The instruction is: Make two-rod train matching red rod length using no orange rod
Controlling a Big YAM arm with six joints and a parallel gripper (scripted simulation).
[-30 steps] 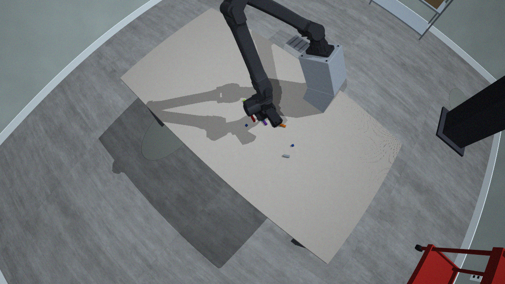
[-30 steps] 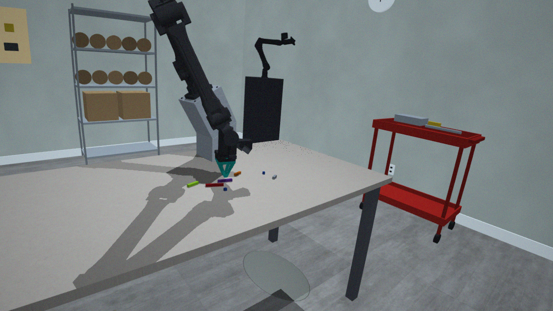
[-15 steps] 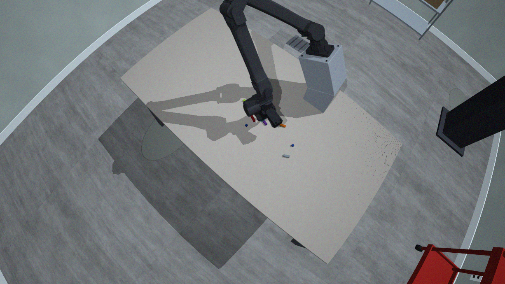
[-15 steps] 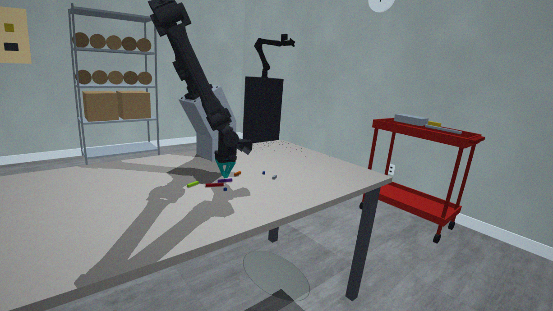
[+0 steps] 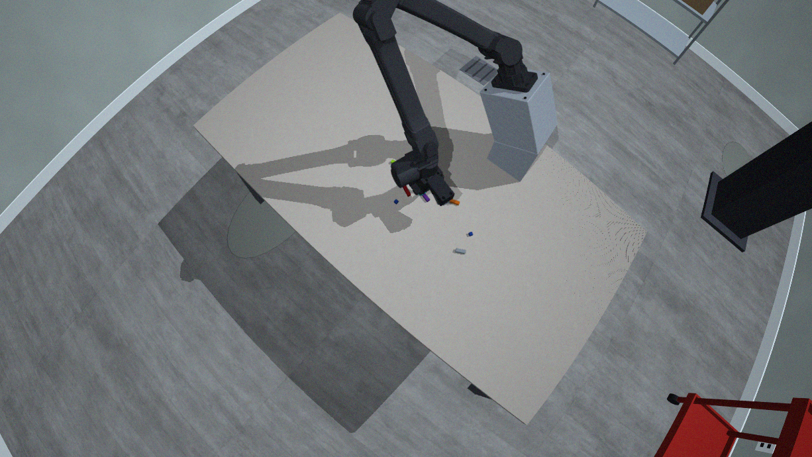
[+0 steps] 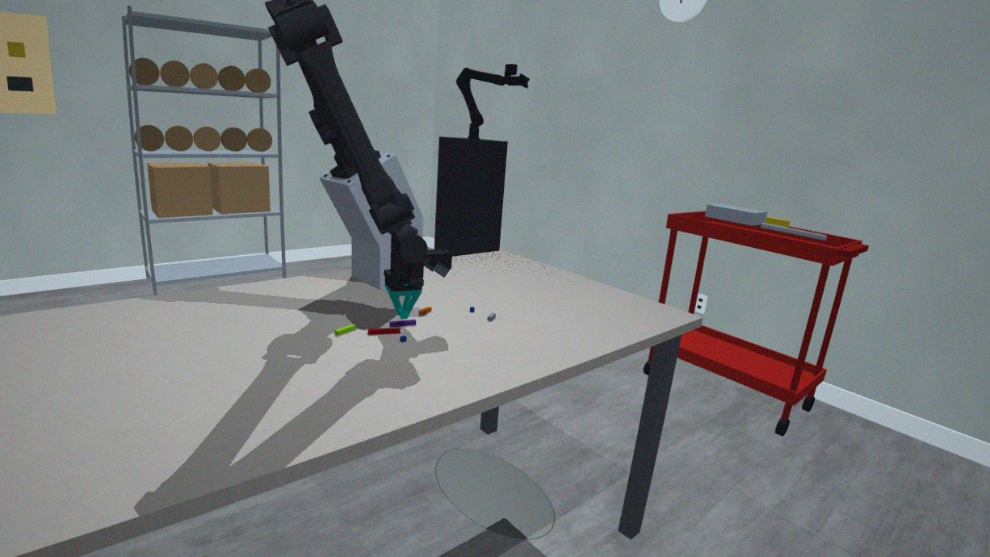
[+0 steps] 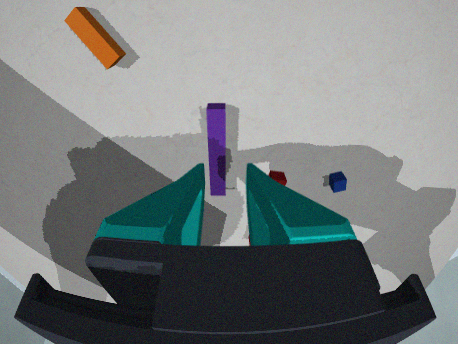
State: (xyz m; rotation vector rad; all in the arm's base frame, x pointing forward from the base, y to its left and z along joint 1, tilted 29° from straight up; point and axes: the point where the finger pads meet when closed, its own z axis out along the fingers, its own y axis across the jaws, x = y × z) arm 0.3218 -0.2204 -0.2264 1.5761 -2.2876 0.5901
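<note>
The purple rod lies flat on the table, and its near end reaches in between my gripper's teal fingertips. The fingers stand a little apart, wider than the rod, and do not press it. From the side, the gripper hangs just above the purple rod. The red rod lies just beside the purple one, mostly hidden behind a finger in the wrist view. A blue cube sits near the red rod. A second blue cube lies further right.
The orange rod lies beyond the purple rod, to the left in the wrist view. The lime rod lies left of the red one. The grey rod lies near the second blue cube. The arm's base stands at the table's back edge.
</note>
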